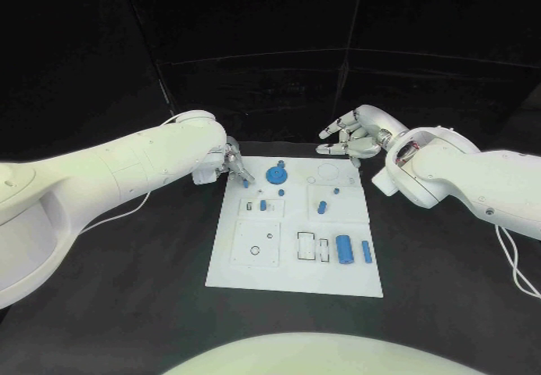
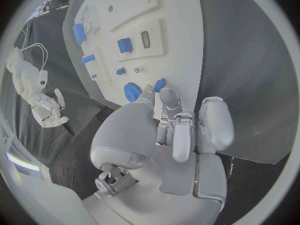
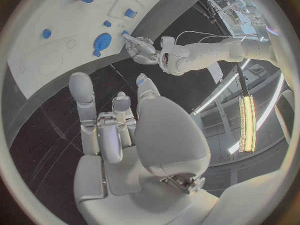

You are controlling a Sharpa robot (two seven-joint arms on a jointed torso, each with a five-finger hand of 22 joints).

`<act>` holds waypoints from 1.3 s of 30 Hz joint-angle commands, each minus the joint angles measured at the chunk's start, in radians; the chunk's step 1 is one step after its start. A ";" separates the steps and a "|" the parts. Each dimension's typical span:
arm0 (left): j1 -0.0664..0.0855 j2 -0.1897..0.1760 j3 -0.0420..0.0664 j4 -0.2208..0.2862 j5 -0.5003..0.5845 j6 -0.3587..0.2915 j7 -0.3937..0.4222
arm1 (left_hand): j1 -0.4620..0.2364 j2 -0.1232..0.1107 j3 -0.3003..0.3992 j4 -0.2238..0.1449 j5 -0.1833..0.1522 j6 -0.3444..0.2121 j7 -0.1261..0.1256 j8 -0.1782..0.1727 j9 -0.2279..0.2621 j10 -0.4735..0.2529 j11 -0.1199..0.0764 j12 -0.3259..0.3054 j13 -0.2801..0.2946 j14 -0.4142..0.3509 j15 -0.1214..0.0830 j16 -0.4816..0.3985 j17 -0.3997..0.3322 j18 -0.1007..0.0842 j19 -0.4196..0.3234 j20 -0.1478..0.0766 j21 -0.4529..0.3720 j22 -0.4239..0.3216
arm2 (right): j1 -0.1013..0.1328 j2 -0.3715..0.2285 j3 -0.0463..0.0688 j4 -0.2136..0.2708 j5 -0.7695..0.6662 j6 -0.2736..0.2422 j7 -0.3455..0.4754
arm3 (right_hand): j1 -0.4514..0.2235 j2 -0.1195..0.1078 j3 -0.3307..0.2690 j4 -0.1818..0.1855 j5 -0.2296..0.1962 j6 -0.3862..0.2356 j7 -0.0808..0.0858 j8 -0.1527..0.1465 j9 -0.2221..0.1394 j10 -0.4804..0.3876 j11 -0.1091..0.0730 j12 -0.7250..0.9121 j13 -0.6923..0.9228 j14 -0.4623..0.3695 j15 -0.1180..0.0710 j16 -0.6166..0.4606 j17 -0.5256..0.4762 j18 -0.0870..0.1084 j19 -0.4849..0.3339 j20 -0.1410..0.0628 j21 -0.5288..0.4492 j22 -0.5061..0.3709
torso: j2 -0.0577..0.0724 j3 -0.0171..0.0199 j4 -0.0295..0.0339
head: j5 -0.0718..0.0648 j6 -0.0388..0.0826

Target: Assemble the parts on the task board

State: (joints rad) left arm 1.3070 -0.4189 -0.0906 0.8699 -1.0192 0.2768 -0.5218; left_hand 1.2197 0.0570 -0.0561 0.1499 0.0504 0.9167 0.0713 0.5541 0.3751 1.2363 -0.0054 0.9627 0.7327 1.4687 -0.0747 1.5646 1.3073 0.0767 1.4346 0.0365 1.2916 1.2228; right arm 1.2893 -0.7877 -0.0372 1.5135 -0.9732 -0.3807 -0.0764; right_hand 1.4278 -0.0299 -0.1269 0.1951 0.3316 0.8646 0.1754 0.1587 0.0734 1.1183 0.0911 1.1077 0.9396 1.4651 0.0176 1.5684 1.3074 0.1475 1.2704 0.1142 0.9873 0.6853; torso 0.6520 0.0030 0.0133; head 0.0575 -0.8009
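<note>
The white task board (image 1: 295,269) lies in the middle of the black table. My left hand (image 1: 236,169) hangs over its far left corner, fingertips (image 2: 169,94) just above a small blue part (image 2: 160,84) at the board's edge, also seen as a blue speck (image 1: 248,188). Beside it a round blue gear-like part (image 1: 277,173) (image 2: 132,91) sits on the board. My right hand (image 1: 354,134) (image 3: 119,130) is raised beyond the far right corner, fingers spread, holding nothing. Two blue cylinders (image 1: 342,248) lie at the board's near right.
More small blue parts (image 1: 263,205), (image 1: 321,208) stand mid-board, next to rectangular slots (image 1: 306,244) and a small ring (image 1: 255,251). A white cable (image 1: 124,211) trails from the left arm over the table. Black table surrounds the board on every side.
</note>
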 commanded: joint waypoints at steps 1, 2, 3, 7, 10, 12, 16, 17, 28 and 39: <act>0.001 0.002 0.001 -0.001 -0.018 0.007 -0.011 | 0.010 0.002 0.003 -0.007 -0.003 0.008 -0.004 -0.002 -0.002 -0.002 -0.003 0.005 0.000 0.102 0.003 0.006 0.263 0.001 0.005 0.000 0.005 0.001 | 0.002 0.001 0.001 0.001 0.001 0.001 0.011 | 0.011 0.001 -0.003 0.004 0.001 -0.007 0.000 0.006 0.000 -0.006 -0.002 0.005 0.000 0.106 -0.003 0.002 0.263 0.009 0.006 -0.002 -0.004 -0.002 | 0.000 0.0000 -0.0005 | 0.000 -0.001; 0.001 0.002 0.001 -0.001 -0.018 0.006 -0.011 | 0.013 0.005 0.005 -0.009 -0.003 0.008 -0.004 -0.002 -0.002 -0.001 -0.003 0.006 0.001 0.102 0.003 0.006 0.263 0.001 0.005 0.000 0.005 0.001 | 0.002 0.001 0.001 0.001 0.001 0.001 0.011 | 0.011 0.001 -0.003 0.004 0.001 -0.007 0.000 0.006 0.000 -0.006 -0.002 0.005 0.000 0.106 -0.003 0.002 0.263 0.009 0.006 -0.002 -0.004 -0.002 | 0.000 0.0001 -0.0005 | 0.000 -0.001; 0.001 0.003 0.001 -0.001 -0.019 0.004 -0.011 | 0.020 0.011 0.010 -0.013 -0.003 0.008 -0.005 -0.002 -0.002 -0.001 -0.004 0.005 0.001 0.102 0.002 0.006 0.263 0.002 0.005 -0.001 0.004 0.001 | 0.002 0.001 0.001 0.001 0.001 0.001 0.011 | 0.011 0.001 -0.004 0.005 0.001 -0.007 0.000 0.006 0.000 -0.006 -0.002 0.005 0.000 0.106 -0.003 0.002 0.263 0.008 0.006 -0.002 -0.004 0.000 | 0.000 0.0004 -0.0003 | -0.001 -0.001; 0.001 0.004 0.001 0.001 -0.019 -0.001 -0.010 | 0.043 0.026 0.027 -0.028 -0.003 0.009 -0.008 -0.003 -0.004 -0.001 -0.007 0.004 0.000 0.102 0.000 0.006 0.263 0.002 0.005 -0.002 0.005 0.002 | 0.002 0.001 0.001 0.001 0.001 0.001 0.011 | 0.011 0.001 -0.004 0.005 0.001 -0.007 0.000 0.006 0.000 -0.006 -0.002 0.005 0.000 0.106 -0.003 0.002 0.263 0.008 0.006 -0.002 -0.004 0.000 | -0.001 0.0002 -0.0002 | -0.001 -0.001; 0.001 0.004 0.001 0.002 -0.019 -0.003 -0.010 | 0.063 0.038 0.043 -0.042 -0.003 0.009 -0.010 -0.004 -0.006 -0.001 -0.009 0.005 0.001 0.102 -0.001 0.006 0.263 0.001 0.005 -0.003 0.005 0.003 | 0.002 0.001 0.001 0.001 0.001 0.001 0.011 | 0.011 0.001 -0.004 0.005 0.001 -0.007 0.000 0.006 0.000 -0.006 -0.002 0.005 0.000 0.106 -0.003 0.002 0.263 0.008 0.006 -0.002 -0.004 0.000 | 0.000 0.0004 0.0004 | -0.001 -0.001; 0.001 0.004 0.001 0.002 -0.019 -0.004 -0.010 | 0.081 0.047 0.057 -0.054 -0.003 0.007 -0.012 -0.006 -0.007 -0.001 -0.011 0.006 0.003 0.102 -0.002 0.006 0.263 0.001 0.006 -0.004 0.005 0.004 | 0.002 0.001 0.001 0.001 0.001 0.001 0.011 | 0.011 0.001 -0.004 0.005 0.001 -0.007 0.000 0.006 0.000 -0.006 -0.002 0.005 0.000 0.106 -0.003 0.002 0.263 0.008 0.006 -0.002 -0.004 0.000 | -0.001 0.0005 0.0005 | -0.001 -0.001; 0.000 0.004 0.001 0.002 -0.018 -0.003 -0.010 | 0.144 0.072 0.111 -0.100 -0.002 0.002 -0.019 -0.011 -0.012 -0.004 -0.018 0.001 0.003 0.102 -0.007 0.006 0.263 0.002 0.005 -0.008 0.005 0.004 | 0.002 0.002 0.001 0.001 0.001 0.004 0.011 | 0.011 0.002 -0.004 0.006 0.002 -0.007 0.000 0.006 0.000 -0.006 -0.002 0.005 -0.001 0.106 -0.003 0.002 0.263 0.008 0.006 -0.002 -0.005 -0.002 | -0.002 0.0002 0.0007 | -0.001 -0.001; 0.000 0.004 0.001 0.002 -0.018 -0.002 -0.010 | 0.154 0.075 0.120 -0.107 -0.002 0.001 -0.020 -0.012 -0.012 -0.005 -0.019 0.000 0.002 0.102 -0.008 0.006 0.263 0.002 0.005 -0.008 0.005 0.004 | 0.002 0.002 0.001 0.001 0.001 0.004 0.011 | 0.011 0.002 -0.004 0.006 0.002 -0.007 0.000 0.006 0.000 -0.006 -0.002 0.005 -0.001 0.106 -0.003 0.002 0.263 0.009 0.006 -0.002 -0.005 -0.002 | -0.002 -0.0002 0.0008 | 0.000 -0.001; 0.000 -0.056 0.002 0.065 0.041 -0.054 0.014 | 0.086 0.035 0.389 -0.210 -0.005 -0.015 -0.010 0.022 0.013 0.012 -0.009 -0.007 -0.001 0.102 -0.002 0.006 0.263 0.001 0.005 -0.005 0.002 0.008 | 0.002 -0.003 0.001 0.002 0.001 0.004 0.010 | 0.010 0.002 -0.005 0.006 0.003 -0.007 0.000 0.006 0.000 -0.006 -0.002 0.005 -0.001 0.106 -0.003 0.002 0.263 0.009 0.006 -0.002 -0.006 -0.003 | -0.004 0.0020 0.0049 | 0.000 0.004; 0.013 -0.178 0.012 0.217 0.138 -0.168 0.066 | -0.015 -0.021 0.576 -0.243 -0.003 -0.023 -0.012 0.064 0.043 0.024 -0.012 -0.002 0.000 0.102 -0.004 0.006 0.263 0.002 0.005 -0.006 -0.005 0.006 | 0.002 -0.008 0.000 0.002 0.001 0.005 0.009 | 0.012 0.003 -0.005 0.007 0.007 -0.007 0.000 0.007 0.000 -0.008 -0.002 0.004 -0.003 0.106 -0.003 0.002 0.263 0.009 0.006 -0.002 -0.007 -0.004 | -0.008 0.0046 0.0108 | 0.000 0.002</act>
State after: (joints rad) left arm 1.3185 -0.5944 -0.0794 1.0749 -0.9361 0.1746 -0.4881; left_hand 1.2101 0.0355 0.4021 0.0207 0.0473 0.8982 0.0645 0.6155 0.3682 1.2529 -0.0147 0.9566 0.7317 1.4651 -0.0784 1.5646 1.3073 0.0766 1.4374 0.0336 1.2915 1.2282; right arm 1.2893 -0.7941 -0.0373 1.5141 -0.9732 -0.3791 -0.0747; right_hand 1.4318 -0.0258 -0.1297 0.1979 0.3352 0.8646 0.1754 0.1588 0.0734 1.1183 0.0911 1.1074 0.9373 1.4651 0.0176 1.5684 1.3079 0.1476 1.2704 0.1142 0.9873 0.6817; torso 0.6446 0.0061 0.0234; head 0.0538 -0.7985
